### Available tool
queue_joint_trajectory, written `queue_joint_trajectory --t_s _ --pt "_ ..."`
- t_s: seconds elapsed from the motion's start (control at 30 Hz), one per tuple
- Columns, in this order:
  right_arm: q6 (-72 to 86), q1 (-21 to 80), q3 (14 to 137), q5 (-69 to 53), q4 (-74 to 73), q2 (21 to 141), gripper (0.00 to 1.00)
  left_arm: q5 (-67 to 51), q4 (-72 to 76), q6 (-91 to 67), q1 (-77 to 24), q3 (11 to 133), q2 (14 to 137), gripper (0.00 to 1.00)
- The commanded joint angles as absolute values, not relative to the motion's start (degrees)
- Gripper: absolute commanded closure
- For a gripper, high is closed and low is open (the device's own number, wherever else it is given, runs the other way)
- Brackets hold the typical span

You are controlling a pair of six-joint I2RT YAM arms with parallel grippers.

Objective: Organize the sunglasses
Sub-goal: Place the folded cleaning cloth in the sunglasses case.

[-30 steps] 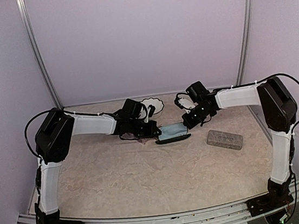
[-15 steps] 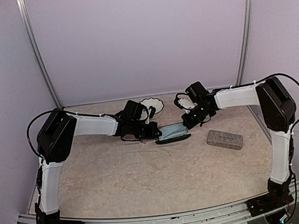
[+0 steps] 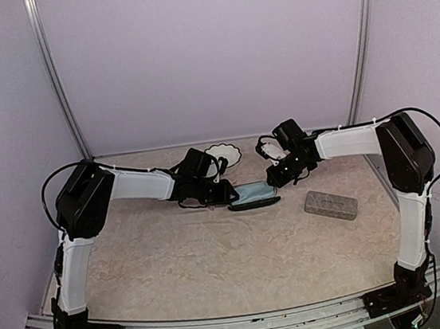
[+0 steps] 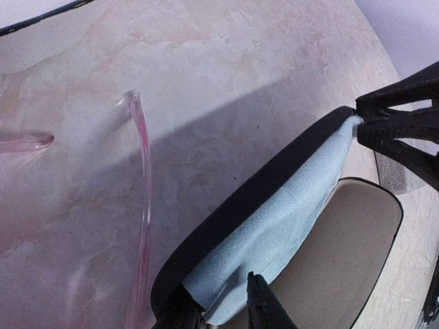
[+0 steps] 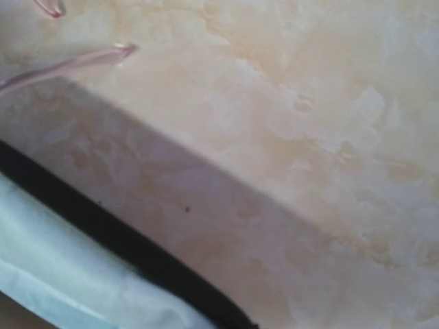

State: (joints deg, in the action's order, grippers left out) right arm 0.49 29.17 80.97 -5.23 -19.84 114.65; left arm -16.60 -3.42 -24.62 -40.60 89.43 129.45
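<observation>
- Task's barely off the ground. The pale pink sunglasses (image 4: pixel 143 205) lie out on the table (image 3: pixel 215 253), just beside the open black case (image 4: pixel 226 226), not in it.
- Inside that case I see only a light blue cloth (image 4: pixel 288 233), with no glasses stowed.
- The dark round pair I can't pick out for sure from here.
- The grey speckled case (image 3: pixel 331 205) sits well apart on my right, untouched.
- My left gripper (image 4: pixel 221 303) has its jaws narrow, straddling the near rim of the black case and the cloth. I can't tell if it's pinching or letting go.
- My right gripper (image 4: pixel 384 122) is at the far end of the same rim, jaws narrow about the cloth's tip. I can't tell if it grips.
- By my reckoning both pairs need packing.
</observation>
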Motion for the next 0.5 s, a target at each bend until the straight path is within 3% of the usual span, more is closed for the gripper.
queue_joint_trajectory --t_s 0.0,0.47 --pt "1.12 28.48 82.2 -4.67 -19.17 114.86 0.79 -15.56 -3.66 -24.52 -40.78 89.2 128.67 0.75" --pt "4.1 30.14 79.31 -3.66 -19.18 107.39 0.7 -14.26 -3.25 -24.9 -41.61 86.39 123.71 0.69"
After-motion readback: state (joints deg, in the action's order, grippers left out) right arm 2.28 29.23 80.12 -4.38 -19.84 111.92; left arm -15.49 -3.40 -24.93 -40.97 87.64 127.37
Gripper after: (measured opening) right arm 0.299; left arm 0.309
